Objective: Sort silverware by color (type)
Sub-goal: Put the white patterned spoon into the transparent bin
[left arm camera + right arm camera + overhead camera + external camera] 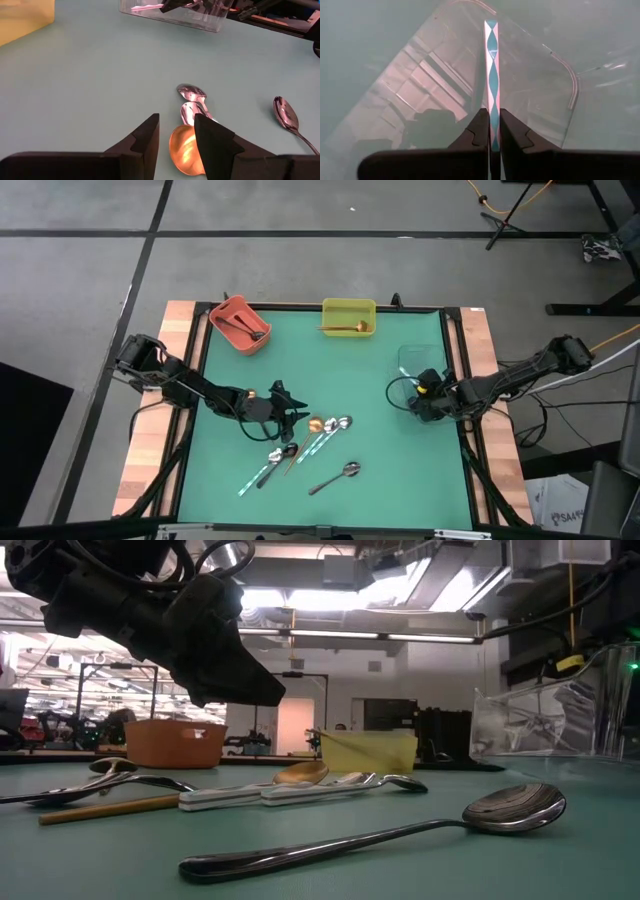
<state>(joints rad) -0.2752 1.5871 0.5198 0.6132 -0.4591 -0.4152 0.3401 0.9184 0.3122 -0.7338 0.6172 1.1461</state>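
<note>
Several spoons lie on the green mat near its middle. They are a gold spoon (pixel 184 150), three silver ones with white-and-teal handles (pixel 192 93) (pixel 322 442), a dark one (pixel 277 457) and a dark shiny one (pixel 335 477) nearest the front edge. My left gripper (pixel 176 132) hovers open just left of the gold spoon's bowl (pixel 315 424), touching nothing. My right gripper (pixel 491 131) is over the clear bin (pixel 420 363) at the right, shut on a patterned spoon handle (pixel 491 65). My right gripper pinches the white-and-teal patterned handle (pixel 493 117) between its two fingers. The handle runs on from the fingertips along their line, slanting down into the clear bin. The fingers hide the spoon's other end, and I cannot tell whether the free end touches the bin's floor.
An orange bin (pixel 240 323) holding a dark spoon stands at the far left of the mat. A yellow bin (pixel 348 316) with a gold spoon stands at the far middle. Wooden strips (pixel 175 380) border the mat on both sides.
</note>
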